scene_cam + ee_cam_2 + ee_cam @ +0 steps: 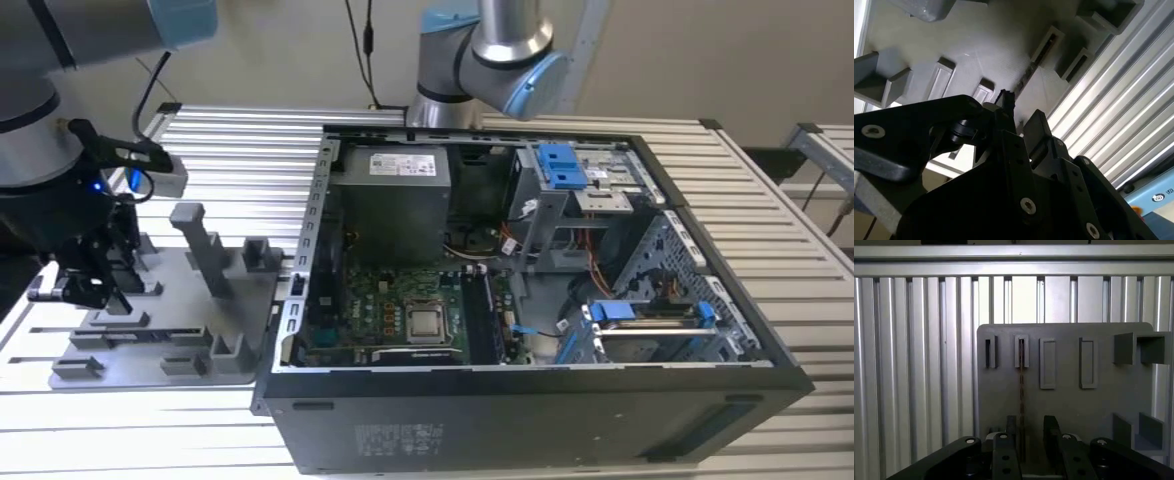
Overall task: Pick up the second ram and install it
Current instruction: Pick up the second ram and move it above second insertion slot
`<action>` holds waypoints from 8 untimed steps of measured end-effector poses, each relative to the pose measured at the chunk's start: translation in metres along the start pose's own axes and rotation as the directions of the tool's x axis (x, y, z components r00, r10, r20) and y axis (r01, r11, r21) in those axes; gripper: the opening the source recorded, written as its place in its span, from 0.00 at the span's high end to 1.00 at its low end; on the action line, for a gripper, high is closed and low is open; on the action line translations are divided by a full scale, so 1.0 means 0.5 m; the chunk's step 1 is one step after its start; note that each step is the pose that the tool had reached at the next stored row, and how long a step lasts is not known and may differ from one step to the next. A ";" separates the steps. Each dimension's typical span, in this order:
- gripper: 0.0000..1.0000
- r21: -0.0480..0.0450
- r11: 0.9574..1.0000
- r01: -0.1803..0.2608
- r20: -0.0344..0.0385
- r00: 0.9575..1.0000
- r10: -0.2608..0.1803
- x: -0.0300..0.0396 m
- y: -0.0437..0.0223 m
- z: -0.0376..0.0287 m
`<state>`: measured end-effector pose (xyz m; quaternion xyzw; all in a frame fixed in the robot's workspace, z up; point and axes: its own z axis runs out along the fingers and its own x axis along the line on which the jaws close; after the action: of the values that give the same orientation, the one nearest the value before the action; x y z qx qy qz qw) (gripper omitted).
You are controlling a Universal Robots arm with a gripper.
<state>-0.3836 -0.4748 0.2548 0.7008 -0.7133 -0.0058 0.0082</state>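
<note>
second ram (1021, 400): you will find it standing on its long edge in the grey holder tray, one end seated in a narrow slot (1021, 351), the other end running in between the fingers of your hand. Remaining items are listed by size.

tabletop (227, 150): ribbed aluminium slats; it carries everything below.

computer case (534, 410): black tower lying on its side with the side panel off, near the middle of the tabletop.

arm (40, 150): your working arm, at the exterior view's left, reaching down over the tray.

second arm (487, 50): grey with blue joint caps, standing behind the case.

motherboard (400, 300): green, flat on the floor of the case.

holder tray (147, 310): grey plastic plate with raised blocks and slots, just beside the case on the exterior view's left.

power supply (390, 200): grey box in the rear corner of the case, beyond the motherboard.

hand (1030, 419): black, low over the tray. It is open. In both wrist views the fingers (1051, 432) stand one on each side of the second ram. One finger is just beside the board, and tray surface shows between the board and the other.
</note>
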 end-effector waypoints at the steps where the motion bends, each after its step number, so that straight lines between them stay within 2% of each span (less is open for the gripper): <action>1: 0.64 0.000 1.000 0.000 0.000 1.000 0.000 0.000 0.000 0.000; 8: 0.64 0.000 1.000 0.000 0.000 1.000 0.000 0.001 0.000 0.005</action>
<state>-0.3836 -0.4751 0.2525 0.7008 -0.7133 -0.0058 0.0081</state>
